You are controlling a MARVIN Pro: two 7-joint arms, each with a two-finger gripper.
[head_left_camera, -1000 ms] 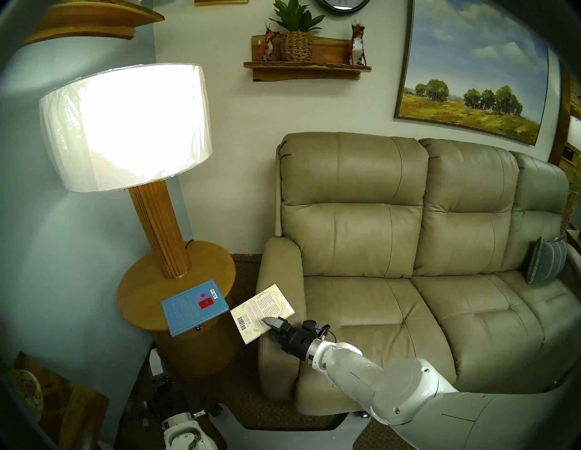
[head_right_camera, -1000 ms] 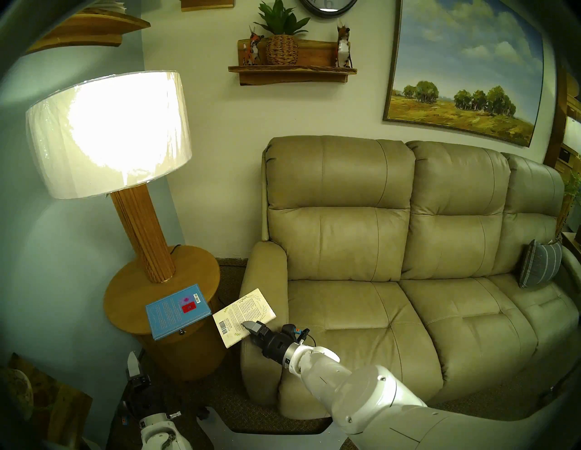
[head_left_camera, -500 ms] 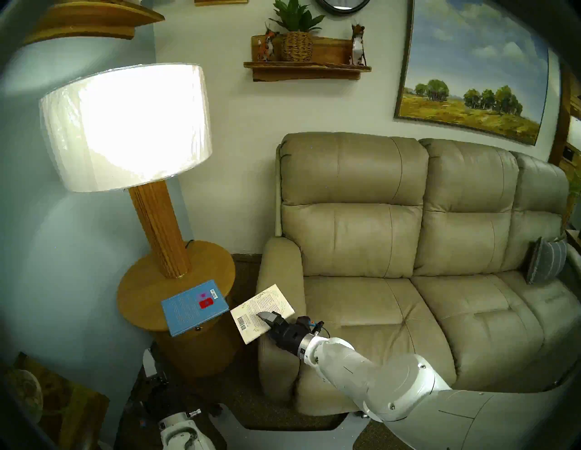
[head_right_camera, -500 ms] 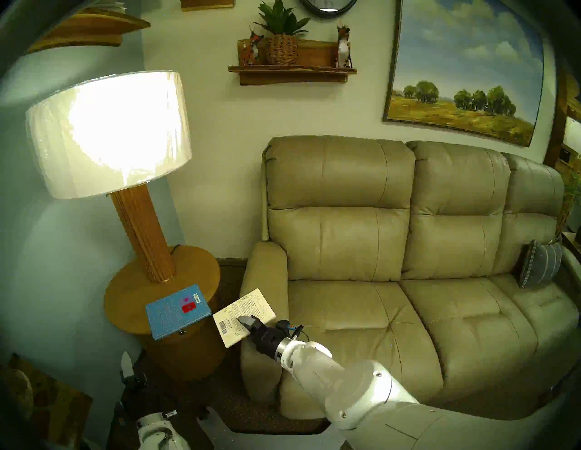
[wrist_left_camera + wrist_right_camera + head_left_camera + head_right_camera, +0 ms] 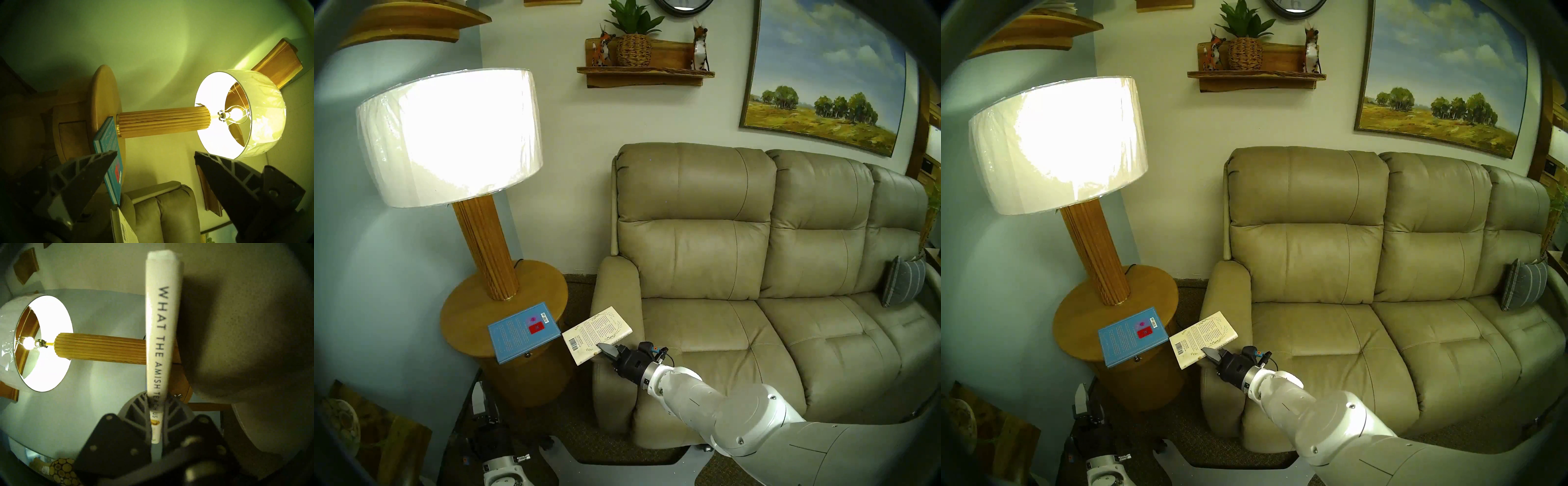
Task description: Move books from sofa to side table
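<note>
Gripping the cream paperback (image 5: 597, 334) by its spine edge, right gripper (image 5: 606, 350) clamped on it, book raised over the sofa (image 5: 738, 271) armrest and reaching toward the side table (image 5: 466, 312). Lying flat on that table beside the lamp (image 5: 483, 244), overhanging the front rim: light-blue hardcover (image 5: 523, 332). Held in front of the table, about level with its top, fingers spread apart, holding nothing: left gripper (image 5: 155, 171).

Right end effector (image 5: 607, 351) clamped, left (image 5: 155, 158) agape

I'm standing in a home living room: leather sofa (image 5: 738, 288), glowing lamp (image 5: 449, 135), landscape painting (image 5: 823, 78), decorated wall shelf (image 5: 644, 73).
</note>
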